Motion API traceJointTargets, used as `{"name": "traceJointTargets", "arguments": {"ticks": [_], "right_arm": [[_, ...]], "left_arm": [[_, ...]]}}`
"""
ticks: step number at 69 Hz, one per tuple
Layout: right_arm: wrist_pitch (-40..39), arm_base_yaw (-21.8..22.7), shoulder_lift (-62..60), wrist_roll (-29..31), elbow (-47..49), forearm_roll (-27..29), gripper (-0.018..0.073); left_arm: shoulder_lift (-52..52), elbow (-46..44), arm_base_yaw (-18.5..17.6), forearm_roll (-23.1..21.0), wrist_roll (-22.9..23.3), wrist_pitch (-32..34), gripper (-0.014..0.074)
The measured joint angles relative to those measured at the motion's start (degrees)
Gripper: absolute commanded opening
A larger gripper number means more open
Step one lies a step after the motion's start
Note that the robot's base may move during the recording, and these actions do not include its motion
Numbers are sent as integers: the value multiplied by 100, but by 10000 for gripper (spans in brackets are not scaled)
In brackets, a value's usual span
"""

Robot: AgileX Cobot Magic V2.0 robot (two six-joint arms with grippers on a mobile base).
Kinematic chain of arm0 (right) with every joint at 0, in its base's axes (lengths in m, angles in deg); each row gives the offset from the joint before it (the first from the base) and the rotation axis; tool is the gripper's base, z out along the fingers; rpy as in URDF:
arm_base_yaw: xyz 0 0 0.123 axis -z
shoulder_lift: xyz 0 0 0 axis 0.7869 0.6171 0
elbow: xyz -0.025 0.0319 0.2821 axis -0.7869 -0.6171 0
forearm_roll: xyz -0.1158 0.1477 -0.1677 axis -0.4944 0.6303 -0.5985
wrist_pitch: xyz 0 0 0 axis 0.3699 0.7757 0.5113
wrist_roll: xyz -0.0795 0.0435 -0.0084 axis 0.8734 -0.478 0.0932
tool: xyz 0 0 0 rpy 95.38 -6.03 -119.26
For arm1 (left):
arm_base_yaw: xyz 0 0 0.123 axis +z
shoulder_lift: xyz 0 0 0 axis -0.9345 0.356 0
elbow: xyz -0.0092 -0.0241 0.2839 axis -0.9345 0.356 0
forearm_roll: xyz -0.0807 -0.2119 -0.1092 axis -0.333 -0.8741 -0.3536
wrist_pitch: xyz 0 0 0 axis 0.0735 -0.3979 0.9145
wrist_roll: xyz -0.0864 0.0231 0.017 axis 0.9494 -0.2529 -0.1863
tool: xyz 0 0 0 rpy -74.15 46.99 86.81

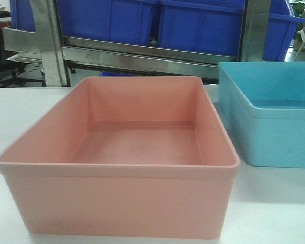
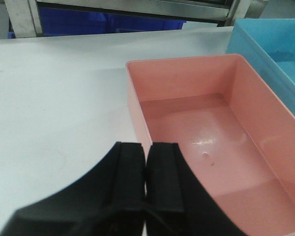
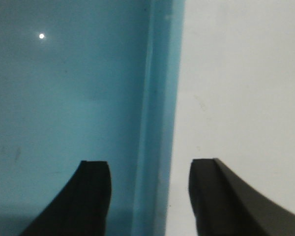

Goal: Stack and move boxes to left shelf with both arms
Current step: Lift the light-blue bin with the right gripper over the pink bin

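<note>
The sky-blue tub [image 1: 274,132] runs off the front view's right edge. The left gripper [image 2: 146,152] hides the near left corner of the pink tub [image 2: 206,128]. The dark blue bins [image 1: 112,20] are cropped at the top.

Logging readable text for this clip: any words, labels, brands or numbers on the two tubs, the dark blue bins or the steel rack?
No readable text in any view.
pink tub: plain walls and floor, no print.
light blue tub: plain, no print.
dark blue bins: no label or number visible.
steel rack: bare metal, no sign or tag.
</note>
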Motion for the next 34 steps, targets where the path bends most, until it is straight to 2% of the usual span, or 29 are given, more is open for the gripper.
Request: {"name": "traceJointTargets", "arguments": {"ticks": [11,15,34], "right_arm": [[-30,0,91,52,23,18,41],[-30,0,91,46,45,43,63],[194,0,-295,21,143,-11,55]], "left_arm": [[0,0,0,0,0,0,-15],[0,0,0,0,0,-50,-15],[0,0,0,-11,0,-139,-15]]}}
